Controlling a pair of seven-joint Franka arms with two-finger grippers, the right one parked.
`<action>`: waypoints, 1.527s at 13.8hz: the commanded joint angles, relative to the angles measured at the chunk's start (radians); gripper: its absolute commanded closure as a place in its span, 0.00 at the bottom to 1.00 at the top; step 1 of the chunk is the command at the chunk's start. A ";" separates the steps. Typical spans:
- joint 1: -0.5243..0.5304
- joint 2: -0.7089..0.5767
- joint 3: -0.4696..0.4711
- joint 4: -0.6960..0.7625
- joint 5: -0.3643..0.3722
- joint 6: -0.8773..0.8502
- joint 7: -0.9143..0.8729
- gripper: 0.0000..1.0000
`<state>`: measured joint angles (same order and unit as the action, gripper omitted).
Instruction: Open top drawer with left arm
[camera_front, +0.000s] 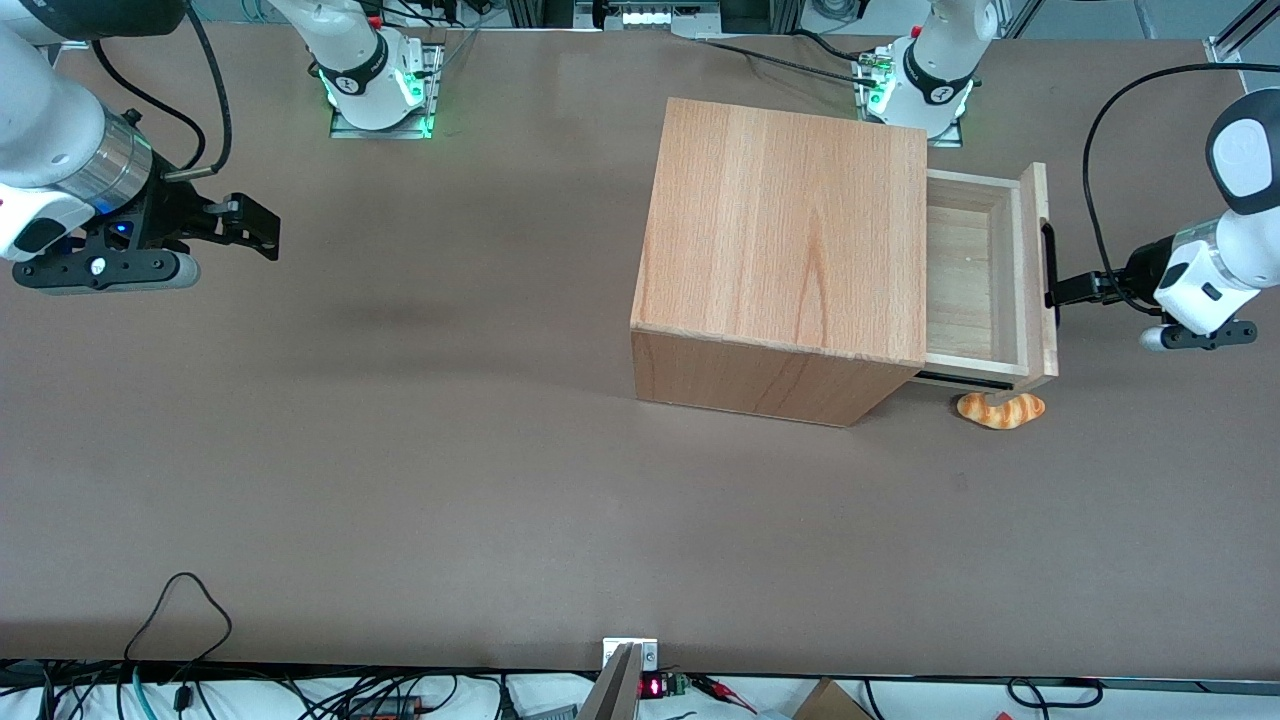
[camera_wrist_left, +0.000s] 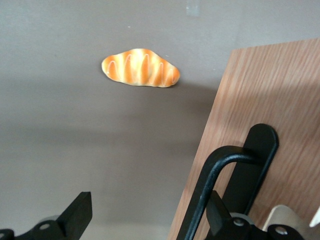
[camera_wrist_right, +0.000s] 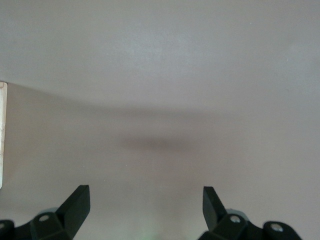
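The top drawer (camera_front: 975, 275) stands partly pulled out of the beech cabinet (camera_front: 790, 240), with its pale inside showing. Its front panel (camera_wrist_left: 265, 95) carries a slim black bar handle (camera_front: 1048, 262) (camera_wrist_left: 220, 180). The left arm (camera_front: 1225, 260) reaches in from the working arm's end of the table. Its gripper (camera_front: 1066, 290) (camera_wrist_left: 148, 206) is at the handle and open. One finger (camera_wrist_left: 218, 216) sits between the bar and the panel. The other finger (camera_wrist_left: 80, 210) hangs free over the table.
An orange-striped bread toy (camera_front: 1001, 409) (camera_wrist_left: 141, 67) lies on the brown table (camera_front: 450, 480) just under the drawer's corner, nearer to the front camera than the gripper. Cables and arm bases line the table's edges.
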<state>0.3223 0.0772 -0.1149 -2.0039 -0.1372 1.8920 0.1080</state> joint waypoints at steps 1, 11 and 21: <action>0.035 0.019 -0.002 0.016 0.022 0.010 0.041 0.00; 0.116 0.046 -0.002 0.111 0.014 -0.020 0.124 0.00; 0.112 0.027 -0.018 0.488 0.024 -0.350 0.192 0.00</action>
<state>0.4283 0.0985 -0.1185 -1.5642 -0.1361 1.5711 0.2425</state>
